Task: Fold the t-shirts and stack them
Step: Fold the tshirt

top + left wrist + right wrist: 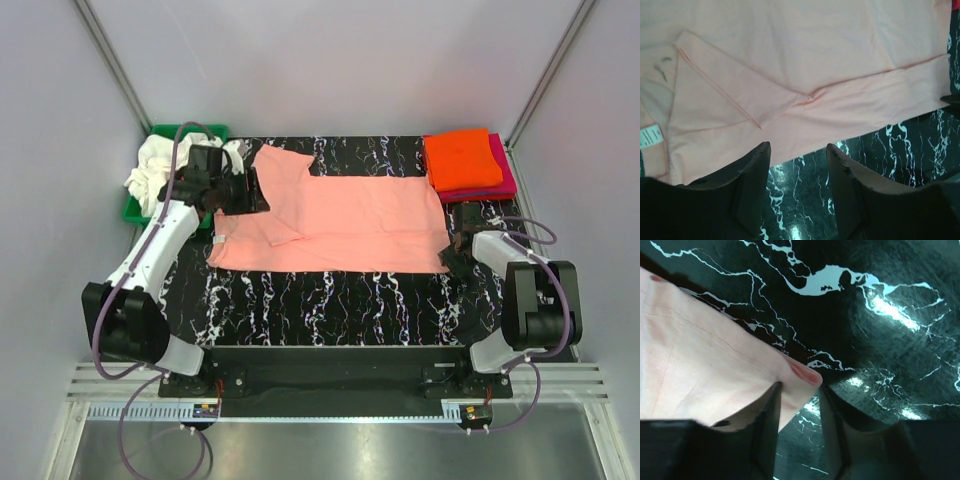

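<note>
Salmon-pink t-shirt (350,215) — hem corner seemingly touching parted right gripper (800,390).

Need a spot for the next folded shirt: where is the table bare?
Widest bare patch: the table strip between the pink shirt and the arm bases. A smaller one lies behind the shirt, left of the orange stack. Crowded: beside the green bin and left gripper, and around the right gripper.
</note>
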Available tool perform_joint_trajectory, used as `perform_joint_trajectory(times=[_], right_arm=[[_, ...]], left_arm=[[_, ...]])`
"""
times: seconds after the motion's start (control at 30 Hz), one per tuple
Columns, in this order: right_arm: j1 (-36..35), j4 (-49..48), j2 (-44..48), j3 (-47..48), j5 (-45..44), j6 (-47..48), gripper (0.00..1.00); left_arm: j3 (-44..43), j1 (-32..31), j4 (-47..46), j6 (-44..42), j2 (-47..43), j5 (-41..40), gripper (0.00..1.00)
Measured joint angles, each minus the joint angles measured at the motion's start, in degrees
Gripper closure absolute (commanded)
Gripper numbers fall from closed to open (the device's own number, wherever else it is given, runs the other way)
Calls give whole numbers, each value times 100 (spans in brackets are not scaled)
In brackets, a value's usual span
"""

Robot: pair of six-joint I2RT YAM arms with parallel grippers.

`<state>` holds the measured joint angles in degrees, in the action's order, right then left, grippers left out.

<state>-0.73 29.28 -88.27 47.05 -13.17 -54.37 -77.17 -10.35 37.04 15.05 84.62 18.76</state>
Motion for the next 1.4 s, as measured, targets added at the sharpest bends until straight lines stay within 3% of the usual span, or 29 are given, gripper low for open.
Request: perform_joint_trajectory(times=[0.03, 0.07, 0.1, 0.23, 0.47, 0.63, 0.93, 1.03, 1.17, 1.4], right_arm=[[0, -70, -13, -15, -20, 4, 76], [0, -85, -31, -15, -52, 11, 93], [0, -140, -33, -42, -81, 4, 100], [0, -275, 278, -334, -203, -101, 100], [299, 605, 1453, -619, -841, -160, 100], [839, 1091, 1513, -614, -1025, -199, 100], [1899, 1593, 1740, -741, -1040, -398, 95], [1978, 1720, 1919, -776, -1067, -511, 81], [2002, 1738, 1939, -605, -918, -273, 68], [2002, 1196, 2603, -361, 50, 529, 63]], left_arm=[[177, 2, 9, 2, -87, 17, 47], [339, 7, 24, 7, -155, 33, 46], [487, 7, 20, 7, -225, 35, 46], [981, 22, 50, 46, -706, -87, 43], [1805, 22, -201, 330, -2015, -887, 40], [1897, 33, -378, 778, -2039, -1200, 43], [2704, 33, -339, 2179, -2312, -2157, 48], [2868, 57, -247, 2540, -2470, -2527, 46], [3283, 79, -387, 2719, -2743, -2527, 44], [3947, 79, -656, 2927, -2433, -2153, 45]])
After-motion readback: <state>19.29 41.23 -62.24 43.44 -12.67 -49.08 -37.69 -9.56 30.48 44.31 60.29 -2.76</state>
